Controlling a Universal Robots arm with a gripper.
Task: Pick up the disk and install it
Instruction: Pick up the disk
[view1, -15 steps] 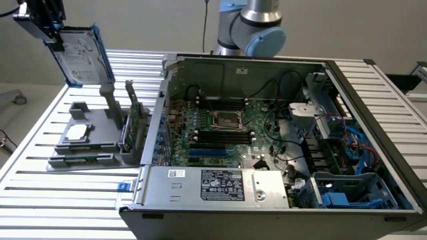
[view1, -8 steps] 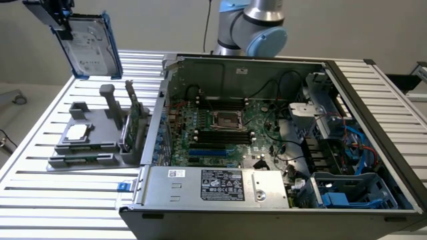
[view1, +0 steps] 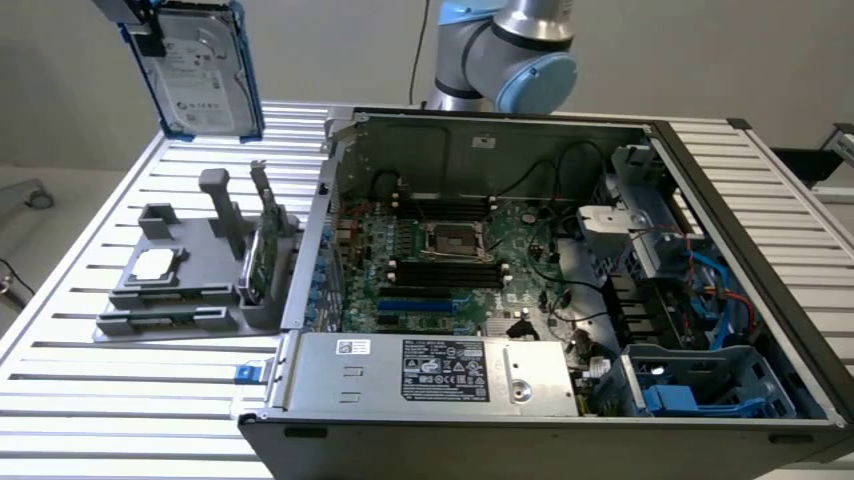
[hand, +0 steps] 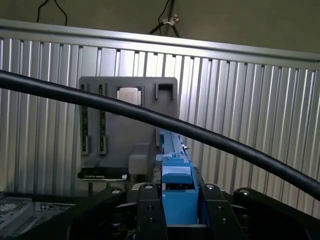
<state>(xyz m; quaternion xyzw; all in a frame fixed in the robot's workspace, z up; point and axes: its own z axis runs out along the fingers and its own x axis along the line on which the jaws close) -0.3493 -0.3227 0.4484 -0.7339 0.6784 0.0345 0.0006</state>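
Observation:
The disk (view1: 200, 70), a silver-grey hard drive with a white label and blue carrier rails, hangs upright in the air above the far end of the slatted table, at the exterior view's left. My gripper (view1: 140, 25) is shut on its upper edge. In the wrist view the disk's blue rail (hand: 176, 172) sits clamped between the black fingers (hand: 147, 212) of the gripper (hand: 179, 207), high over the grey holder (hand: 125, 125).
The grey holder (view1: 187, 275) on the table carries an upright green card (view1: 267, 215) and a flat silver square piece (view1: 158, 265). The open computer case (view1: 534, 300) lies beside it, with a blue drive cage (view1: 707, 385) at its near corner. A black cable (hand: 150, 117) crosses the wrist view.

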